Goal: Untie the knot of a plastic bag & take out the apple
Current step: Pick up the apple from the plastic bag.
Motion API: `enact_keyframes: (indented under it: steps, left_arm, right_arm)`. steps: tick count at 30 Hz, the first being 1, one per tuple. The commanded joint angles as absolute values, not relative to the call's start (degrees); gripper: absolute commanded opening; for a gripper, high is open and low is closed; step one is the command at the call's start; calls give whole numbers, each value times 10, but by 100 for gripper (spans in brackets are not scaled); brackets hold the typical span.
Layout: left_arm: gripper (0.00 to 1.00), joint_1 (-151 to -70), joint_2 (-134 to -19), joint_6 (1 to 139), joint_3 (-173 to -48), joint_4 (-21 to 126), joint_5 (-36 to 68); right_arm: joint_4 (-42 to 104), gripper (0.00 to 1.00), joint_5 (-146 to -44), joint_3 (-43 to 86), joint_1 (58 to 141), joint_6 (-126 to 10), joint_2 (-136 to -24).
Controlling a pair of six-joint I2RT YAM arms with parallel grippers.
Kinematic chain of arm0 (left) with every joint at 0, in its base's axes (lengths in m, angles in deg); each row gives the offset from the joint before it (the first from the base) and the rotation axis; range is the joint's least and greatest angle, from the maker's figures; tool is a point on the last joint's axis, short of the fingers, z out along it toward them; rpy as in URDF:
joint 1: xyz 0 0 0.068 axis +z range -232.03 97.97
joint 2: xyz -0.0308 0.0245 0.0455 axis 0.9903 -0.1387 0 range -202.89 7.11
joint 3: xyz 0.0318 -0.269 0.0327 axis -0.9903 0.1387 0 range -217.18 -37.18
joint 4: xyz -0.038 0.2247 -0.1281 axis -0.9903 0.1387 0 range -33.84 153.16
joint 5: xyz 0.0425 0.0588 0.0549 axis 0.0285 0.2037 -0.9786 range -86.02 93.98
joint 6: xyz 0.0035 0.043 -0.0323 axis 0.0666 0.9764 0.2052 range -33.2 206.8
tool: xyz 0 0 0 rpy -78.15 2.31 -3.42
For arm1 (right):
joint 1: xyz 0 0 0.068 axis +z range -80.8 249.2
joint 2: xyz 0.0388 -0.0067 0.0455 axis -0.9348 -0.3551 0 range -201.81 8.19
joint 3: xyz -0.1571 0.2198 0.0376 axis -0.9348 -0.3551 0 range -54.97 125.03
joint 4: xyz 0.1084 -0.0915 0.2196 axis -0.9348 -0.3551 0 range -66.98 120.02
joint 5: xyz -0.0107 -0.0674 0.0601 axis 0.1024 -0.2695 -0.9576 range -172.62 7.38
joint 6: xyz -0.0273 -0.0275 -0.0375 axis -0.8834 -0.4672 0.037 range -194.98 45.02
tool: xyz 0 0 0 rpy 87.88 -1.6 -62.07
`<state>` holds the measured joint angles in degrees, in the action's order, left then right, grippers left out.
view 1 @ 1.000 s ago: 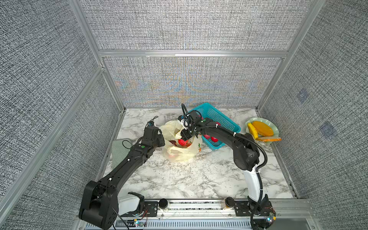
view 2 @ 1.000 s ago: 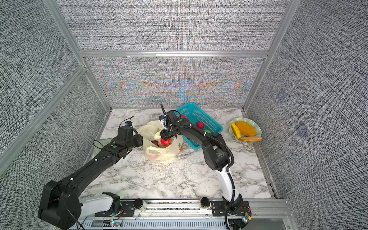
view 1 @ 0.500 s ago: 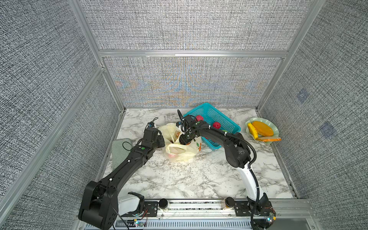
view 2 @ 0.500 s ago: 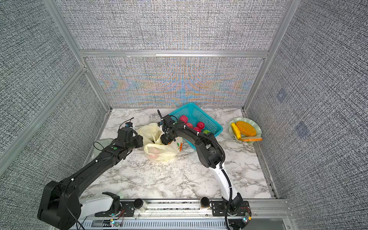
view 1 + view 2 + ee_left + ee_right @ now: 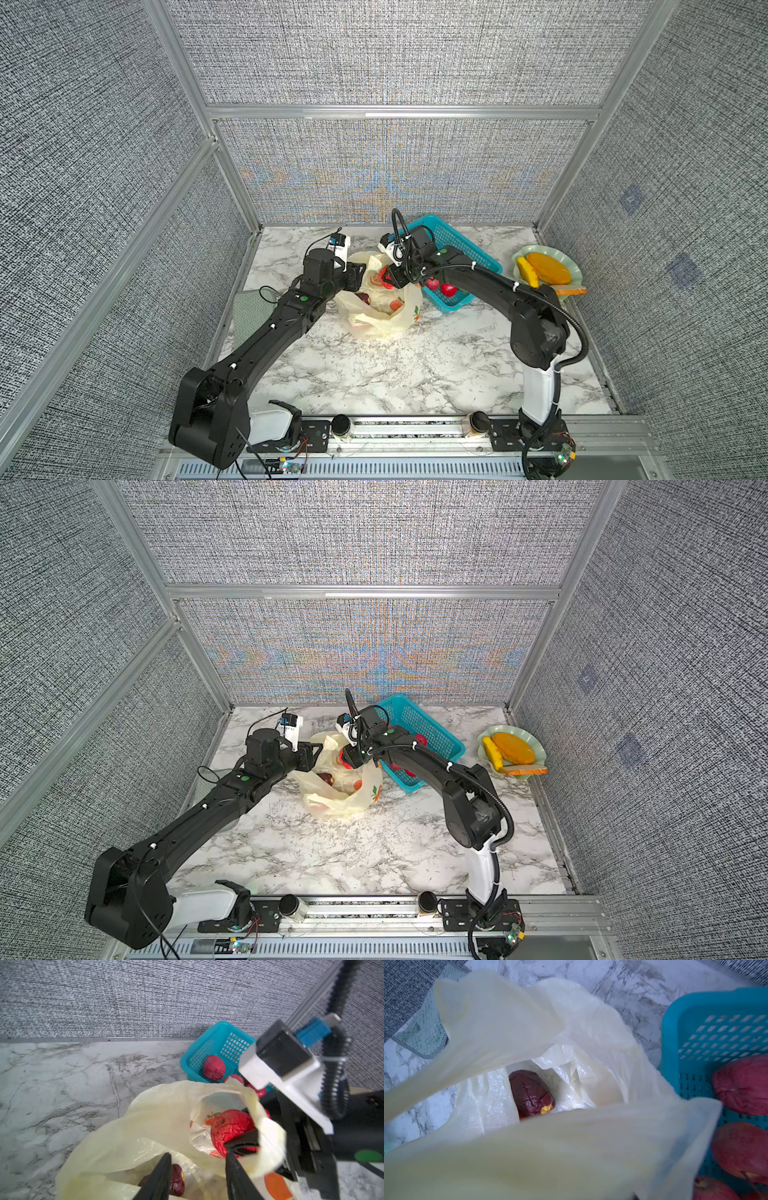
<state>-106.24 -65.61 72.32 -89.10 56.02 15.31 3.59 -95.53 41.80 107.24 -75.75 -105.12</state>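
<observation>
The plastic bag (image 5: 376, 320) lies on the marble with its mouth open, a pale yellow film printed with fruit. No knot shows. My right gripper (image 5: 390, 277) hangs over the bag's far rim, shut on a red apple (image 5: 230, 1128). One black finger (image 5: 243, 1141) presses on the apple's side. In the right wrist view, bag film (image 5: 571, 1147) hides those jaws. My left gripper (image 5: 199, 1176) stands open at the bag's left rim, above the film. A dark red fruit (image 5: 531, 1093) lies deep in the bag.
A teal mesh basket (image 5: 465, 245) with several red apples (image 5: 448, 289) stands right behind the bag, touching it. A green plate (image 5: 573, 270) of yellow and orange food sits at the right wall. A green cloth (image 5: 245, 309) lies by the left wall.
The right jaws have closed on the red apple and come up a little toward the basket. The left jaws have spread slightly at the bag's rim.
</observation>
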Motion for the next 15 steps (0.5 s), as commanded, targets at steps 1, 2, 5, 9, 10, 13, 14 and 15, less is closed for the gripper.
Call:
enact_keyframes:
  steps: [1, 2, 5, 9, 10, 13, 14, 15]
  left_arm:
    - [47, -1071, -623, 773, -891, 556, 219]
    - [47, -1071, -610, 779, -891, 561, 221]
    - [55, -1071, -562, 817, -882, 581, 200]
    - [64, -1071, -532, 834, -857, 572, 205]
    - [64, -1071, -538, 835, -862, 580, 202]
    - [65, -1071, -566, 832, -868, 579, 177]
    - [66, -1071, -575, 832, -870, 569, 169]
    - [67, -1071, -583, 832, -872, 562, 160]
  right_arm:
    - [54, 31, -972, 427, 1074, -756, -1054]
    - [47, 31, -970, 435, 1073, -757, -1058]
    - [33, 30, -969, 452, 1071, -758, -1071]
    - [25, 30, -974, 457, 1070, -759, -1071]
    - [23, 30, -975, 456, 1069, -759, -1067]
    - [16, 30, -981, 438, 1069, -762, -1043]
    - [16, 30, -990, 427, 1069, -766, -1031]
    - [15, 30, -997, 419, 1070, -768, -1021]
